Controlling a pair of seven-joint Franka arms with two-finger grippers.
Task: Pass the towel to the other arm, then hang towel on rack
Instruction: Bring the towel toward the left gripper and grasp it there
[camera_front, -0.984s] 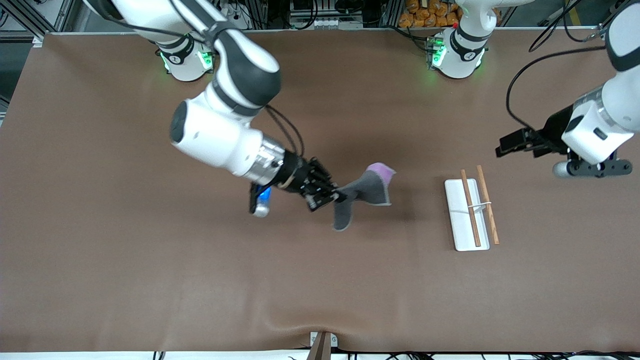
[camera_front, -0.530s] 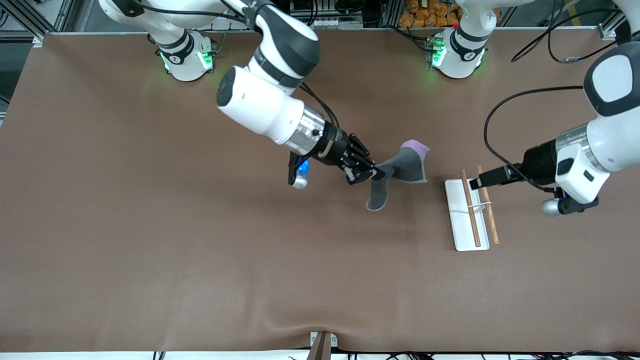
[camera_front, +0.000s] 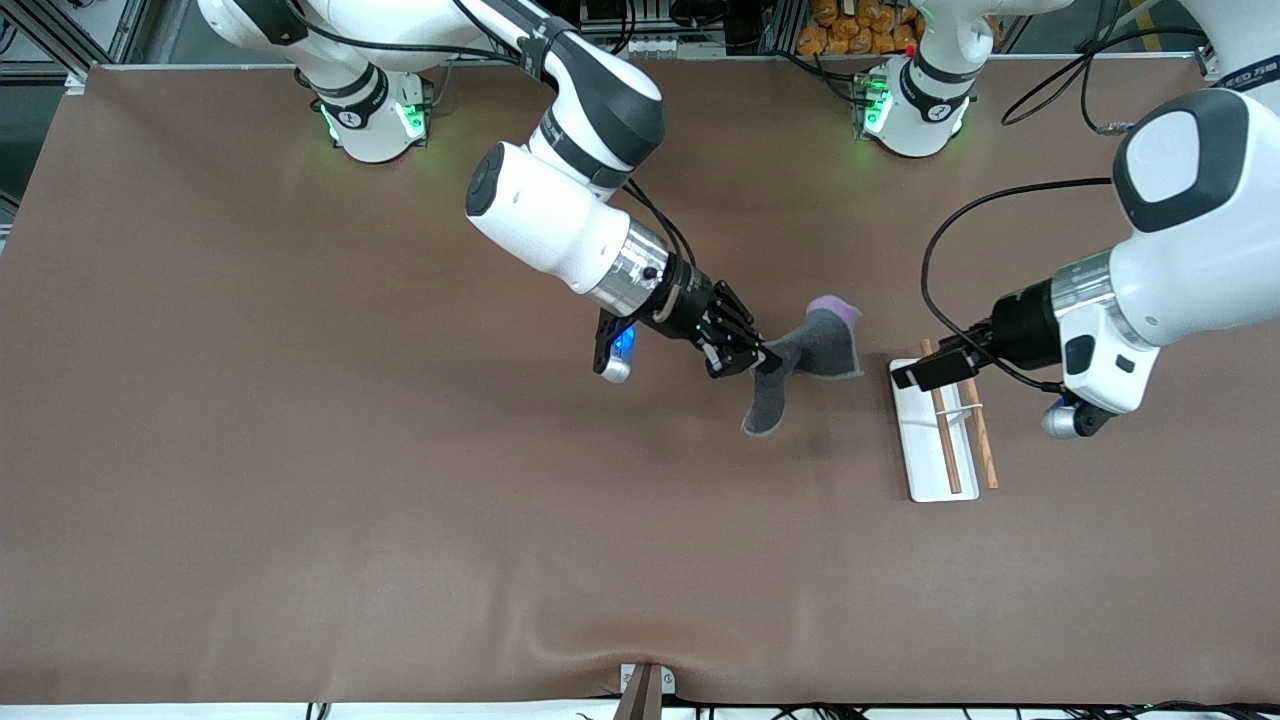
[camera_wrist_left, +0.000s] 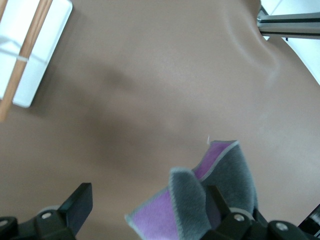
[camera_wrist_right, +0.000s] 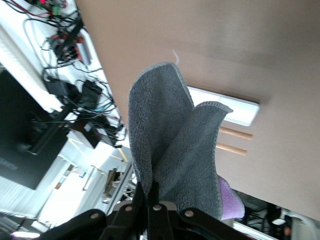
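The towel (camera_front: 812, 352) is fuzzy, matt cloth — the rack (camera_front: 935, 428) pairs smooth white plastic with wooden rods.

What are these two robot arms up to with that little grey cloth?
The right gripper is shut on a small grey towel with a purple underside, holding it up over the middle of the table. The left gripper is open and hovers above the rack, a white base with two wooden rails, its fingers pointing toward the towel. It looks like a handover is being set up; the towel is not yet on the rack.
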